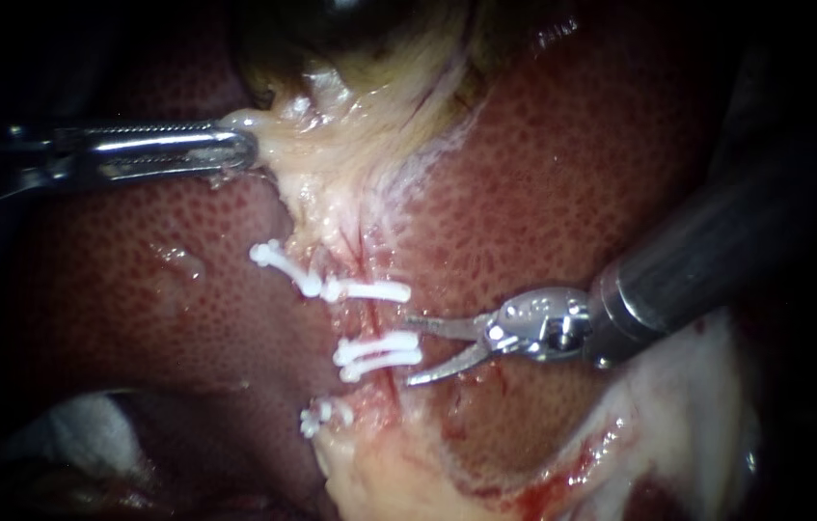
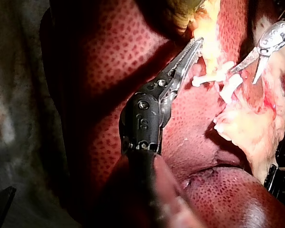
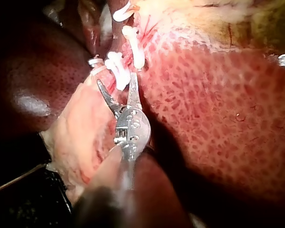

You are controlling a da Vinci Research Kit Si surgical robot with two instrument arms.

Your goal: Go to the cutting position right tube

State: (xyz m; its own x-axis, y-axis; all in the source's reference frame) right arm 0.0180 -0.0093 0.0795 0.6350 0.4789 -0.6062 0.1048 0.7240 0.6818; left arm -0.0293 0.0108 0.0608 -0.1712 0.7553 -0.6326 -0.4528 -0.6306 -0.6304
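The right tube [image 1: 372, 321] is a thin reddish strand running down the pale strip between liver lobes. It carries a single white clip [image 1: 369, 289] above and a double white clip [image 1: 379, 353] below. My right instrument [image 1: 409, 349] comes in from the right with its two thin blades open, their tips just right of the tube and astride the double clip's ends. In the right wrist view the blades [image 3: 116, 80] flank the double clip [image 3: 118, 71]. My left instrument [image 1: 234, 150] lies to the upper left, shut on pale tissue [image 1: 249, 123] below the gallbladder [image 1: 360, 29].
Further white clips sit to the left, one high [image 1: 278, 260] and one low [image 1: 316, 417]. Mottled red liver [image 1: 572, 174] surrounds the strip. Pale bloody fat [image 1: 678, 405] lies under the right shaft. White gauze [image 1: 70, 425] shows at the lower left.
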